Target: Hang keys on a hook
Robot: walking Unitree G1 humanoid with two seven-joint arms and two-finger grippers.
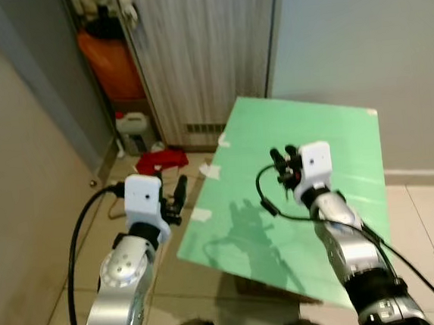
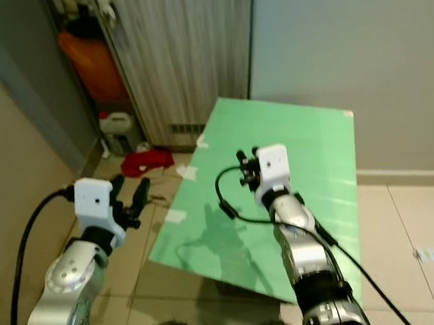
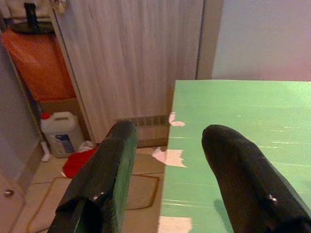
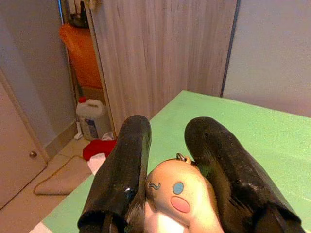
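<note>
Green table [image 1: 329,145], right gripper [image 1: 284,164] raised over it, left gripper [image 1: 176,200] beside its edge, white jug [image 1: 134,132], red cloth [image 1: 160,161] on floor.

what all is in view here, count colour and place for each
green table: 1, green, ahead, against the pale wall
keychain charm: 1, peach with a cartoon face, between the right gripper's fingers
jug: 1, white with red cap, on the floor by the wood-grain door
red cloth: 1, red, on the floor near the jug
orange item: 1, orange, behind the jug
left gripper: 1, black, open, off the table's left edge
right gripper: 1, black, over the table
</note>
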